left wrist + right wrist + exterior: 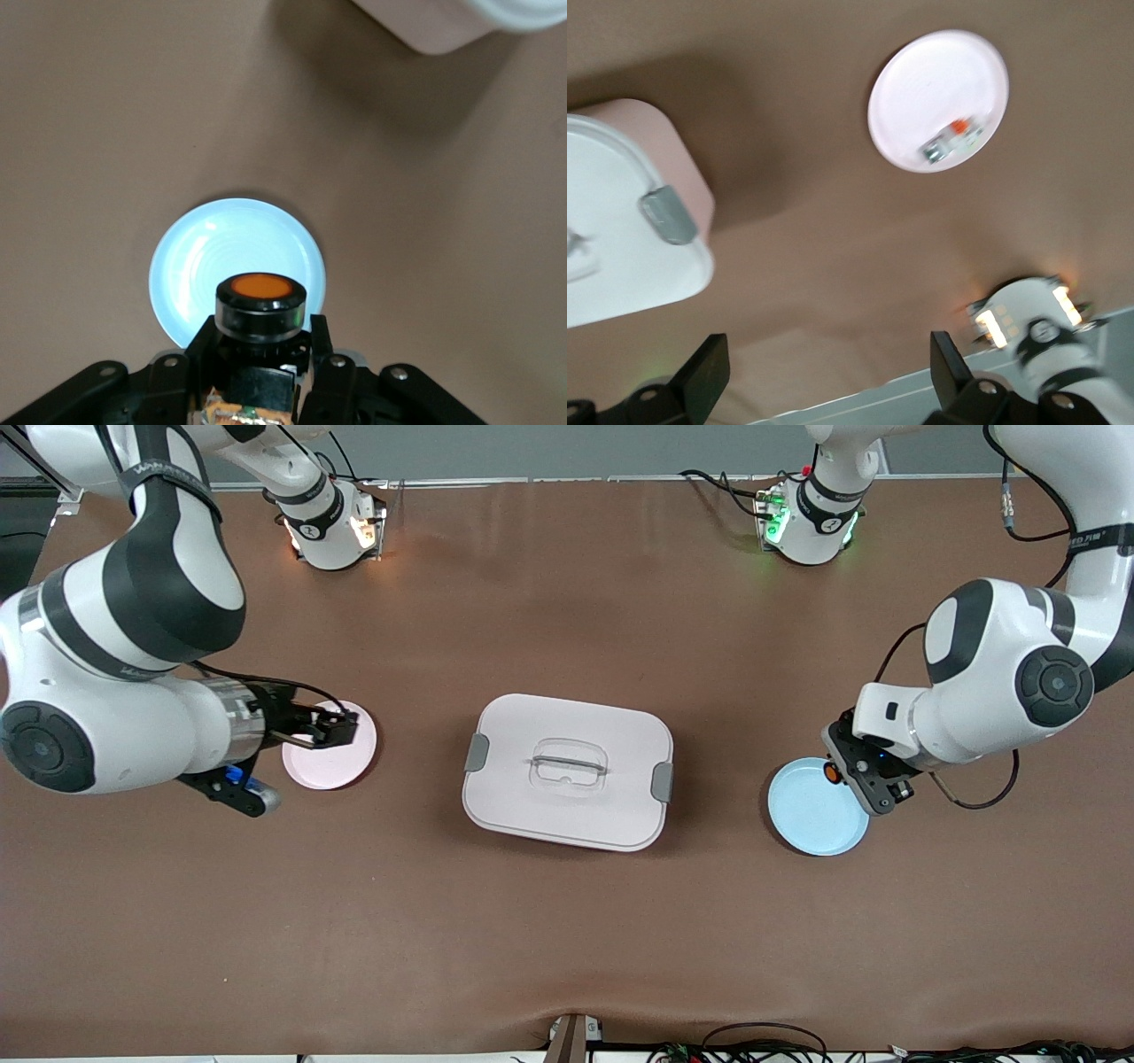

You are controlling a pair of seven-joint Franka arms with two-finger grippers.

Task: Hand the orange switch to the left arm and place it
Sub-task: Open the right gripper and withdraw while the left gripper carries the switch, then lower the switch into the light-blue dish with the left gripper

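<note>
The table [567,921] is brown and wide. At each end a big white arm hangs over it: the right arm [133,646] and the left arm [1001,682].

In the middle stands the box [568,771], white, lid on, with grey latches on two sides. The right wrist view shows two corners and one latch of it; the left wrist view shows only a pale corner.

Two small plates lie on the table, each well apart from the box. The pink plate [330,757] is toward the right arm's end, the blue plate [815,808] toward the left arm's end.

The left gripper [849,773] is over the edge of the blue plate. Its fingers are closed on the orange switch [260,305]. In the front view I see only a small orange dot of the switch; the left wrist view shows it clearly, round orange end up, black ring under it, above the blue plate.

The right gripper [335,726] is over the pink plate, jaws wide apart and holding nothing. The right wrist view shows a small grey and orange part [951,141] lying on the pink plate; in the front view the gripper hides it.
</note>
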